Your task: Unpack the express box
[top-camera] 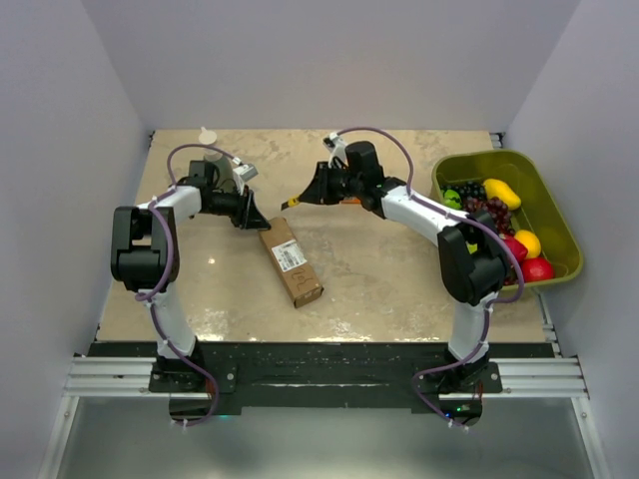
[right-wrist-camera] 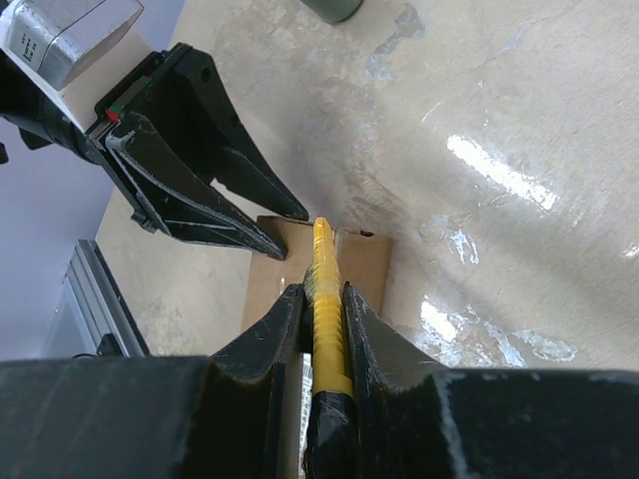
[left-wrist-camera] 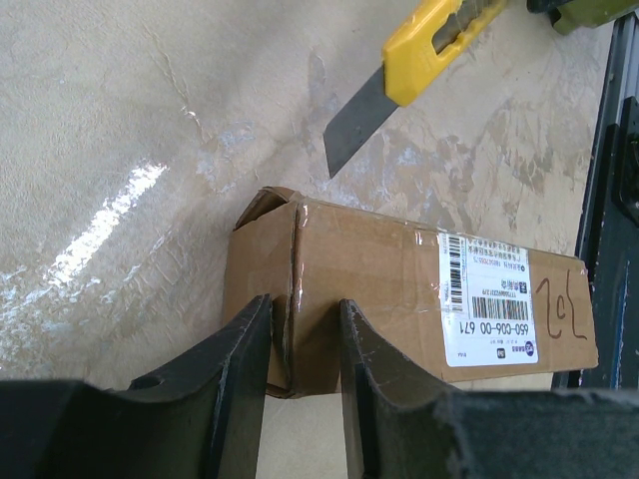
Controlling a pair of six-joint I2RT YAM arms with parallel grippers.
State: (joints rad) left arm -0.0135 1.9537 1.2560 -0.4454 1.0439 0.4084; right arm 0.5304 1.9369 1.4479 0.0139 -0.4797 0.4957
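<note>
The unpacking has barely begun. The express box [top-camera: 291,261] lies flat and slantwise on the bench [top-camera: 399,279], left of centre. Its flaps are shut and clear tape runs unbroken over the white label [left-wrist-camera: 489,299]. Only the far end flap looks a little buckled at one corner, and nothing has come out.

The right pincer [right-wrist-camera: 321,291] is clamped on a yellow utility knife [left-wrist-camera: 429,45]. The blade [left-wrist-camera: 351,125] is extended and hangs just past the box's far end, apart from the cardboard. The left pincer [left-wrist-camera: 303,304] has its fingers slightly apart. It is at that same far end, though I cannot tell whether it touches the box.

By my reading, all the real work is left: slitting the tape, lifting the flaps and taking out the contents.

There is plenty of bare bench to the right of the box, as far as the green fruit basket [top-camera: 555,215], and a strip between its near end and the front edge. The tight spot is the far end, where the blade and the left fingers sit close together. A cut along the seam would probably need to run toward the near end, away from them.
</note>
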